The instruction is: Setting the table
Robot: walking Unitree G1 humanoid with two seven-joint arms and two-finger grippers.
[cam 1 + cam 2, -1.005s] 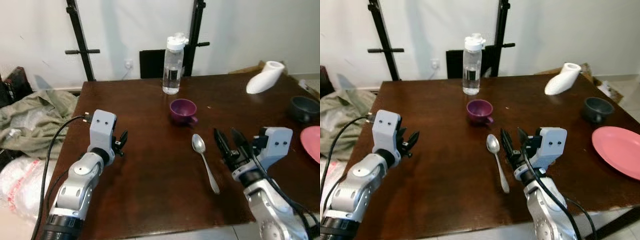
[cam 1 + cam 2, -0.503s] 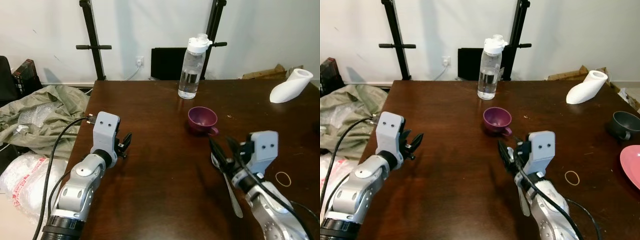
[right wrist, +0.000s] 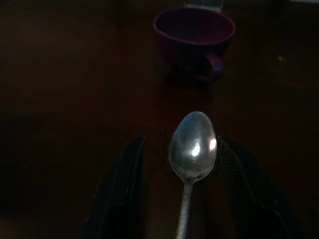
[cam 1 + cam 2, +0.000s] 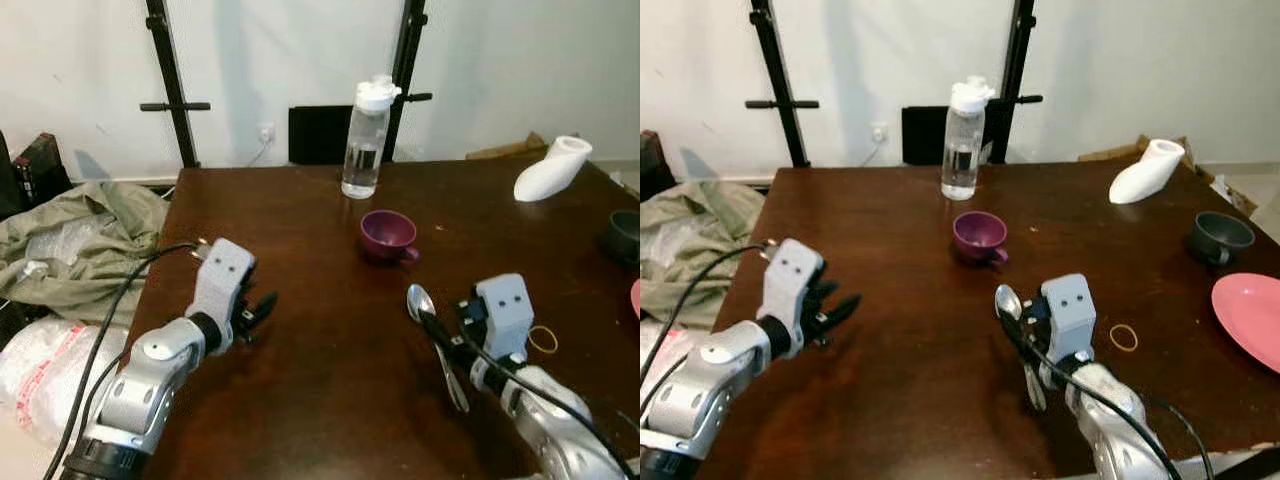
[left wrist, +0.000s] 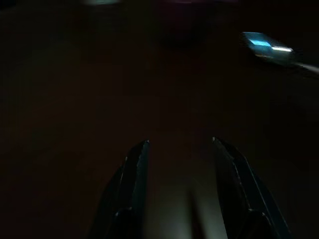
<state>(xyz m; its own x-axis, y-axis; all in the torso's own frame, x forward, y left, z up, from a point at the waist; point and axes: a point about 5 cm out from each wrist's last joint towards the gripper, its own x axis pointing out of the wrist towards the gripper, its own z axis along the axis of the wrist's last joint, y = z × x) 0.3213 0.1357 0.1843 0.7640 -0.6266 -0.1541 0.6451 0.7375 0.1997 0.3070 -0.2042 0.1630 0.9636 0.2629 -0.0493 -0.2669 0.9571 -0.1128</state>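
A silver spoon (image 4: 421,302) lies on the dark wooden table (image 4: 320,400), bowl end toward a purple cup (image 4: 387,235). My right gripper (image 4: 440,322) is low over the spoon and open. In the right wrist view the spoon (image 3: 193,147) lies between the two black fingers (image 3: 122,194), which stand on either side of its handle without touching. My left gripper (image 4: 262,305) hovers open over bare table at the left; in the left wrist view its fingers (image 5: 130,194) are apart with nothing between them. A pink plate (image 4: 1252,320) and a dark cup (image 4: 1218,238) sit at the right.
A clear water bottle (image 4: 365,140) stands behind the cup. A white object (image 4: 552,168) lies at the far right corner, and a rubber band (image 4: 543,340) is beside my right wrist. Crumpled cloth (image 4: 70,240) lies on the floor left of the table. Black stands rise at the wall.
The camera has shifted. My right gripper moved left from beside the spoon until its fingers straddle the spoon. My left gripper has tilted a little lower toward the table.
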